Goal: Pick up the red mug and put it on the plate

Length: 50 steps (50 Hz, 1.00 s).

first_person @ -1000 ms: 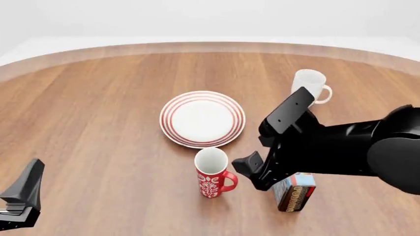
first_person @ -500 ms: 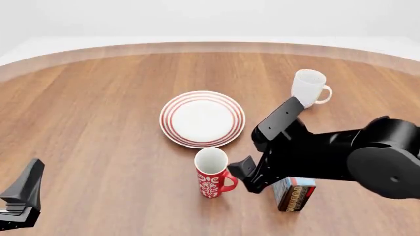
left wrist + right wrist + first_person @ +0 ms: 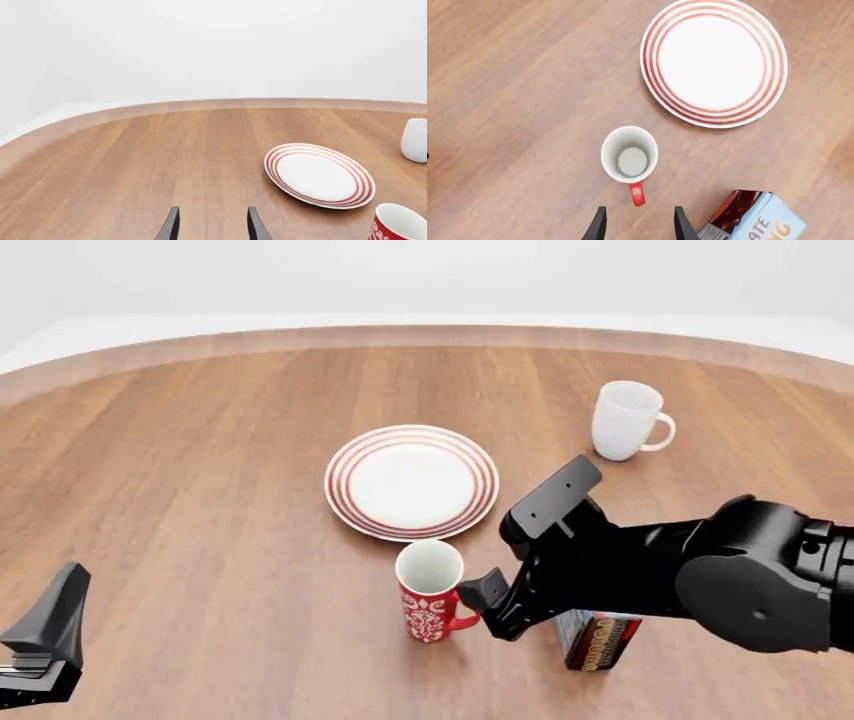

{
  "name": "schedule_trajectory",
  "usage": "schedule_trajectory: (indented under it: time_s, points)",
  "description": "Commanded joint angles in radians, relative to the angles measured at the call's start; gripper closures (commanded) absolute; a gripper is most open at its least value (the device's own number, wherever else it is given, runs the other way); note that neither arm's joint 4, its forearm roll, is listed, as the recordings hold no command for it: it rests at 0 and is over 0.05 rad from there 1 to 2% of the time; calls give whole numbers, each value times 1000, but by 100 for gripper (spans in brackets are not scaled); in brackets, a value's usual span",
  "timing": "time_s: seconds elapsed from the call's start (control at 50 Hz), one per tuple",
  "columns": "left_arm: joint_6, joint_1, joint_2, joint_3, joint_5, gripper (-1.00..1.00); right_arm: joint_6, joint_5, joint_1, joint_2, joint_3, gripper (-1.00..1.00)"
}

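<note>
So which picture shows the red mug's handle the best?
The right wrist view. It looks straight down on the red mug, and the handle sticks out in plain sight, lined up with the gap between the right gripper fingers. In the front view the gripper partly hides the handle. The left wrist view shows only the mug's rim, no handle.

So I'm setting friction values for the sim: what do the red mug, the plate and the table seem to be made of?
The red mug looks like glazed ceramic: smooth walls, white inside, printed white pattern. The plate also looks like glazed ceramic: a smooth white face with painted red rings. The table looks like satin-finished wood, with grain streaks and a soft sheen. These are renders, so that is only how they look.
</note>
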Motion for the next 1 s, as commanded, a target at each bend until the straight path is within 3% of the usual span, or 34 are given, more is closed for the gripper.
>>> schedule_trajectory:
  time_s: [0.02, 1.0]
  points:
    - [0, 0, 0, 0, 0, -100, 10, -35, 0, 27, 14, -100]
    - [0, 0, 0, 0, 0, -100, 48, -159, 26, 121, 60, -100]
